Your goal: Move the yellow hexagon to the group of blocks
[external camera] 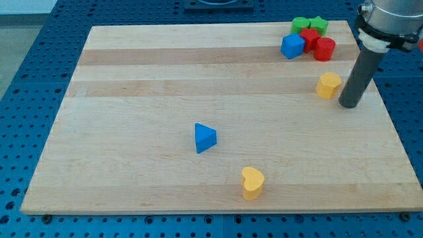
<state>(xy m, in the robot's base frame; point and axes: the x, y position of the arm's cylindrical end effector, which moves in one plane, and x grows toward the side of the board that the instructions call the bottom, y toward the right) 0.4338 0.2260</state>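
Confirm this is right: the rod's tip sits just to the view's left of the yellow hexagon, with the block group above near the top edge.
Not quite. My tip sits just to the view's right of the yellow hexagon, as the camera view shows. The group of blocks is indeed above, near the top edge.

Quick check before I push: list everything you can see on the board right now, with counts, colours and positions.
yellow hexagon: 1, yellow, the view's right, below the group
blue cube: 1, blue, group's left, top right
red blocks: 2, red, group's middle and right
green blocks: 2, green, group's top
blue triangle: 1, blue, centre
yellow heart: 1, yellow, bottom centre
wooden board: 1, light wood
my tip: 1, dark rod, just right of the yellow hexagon
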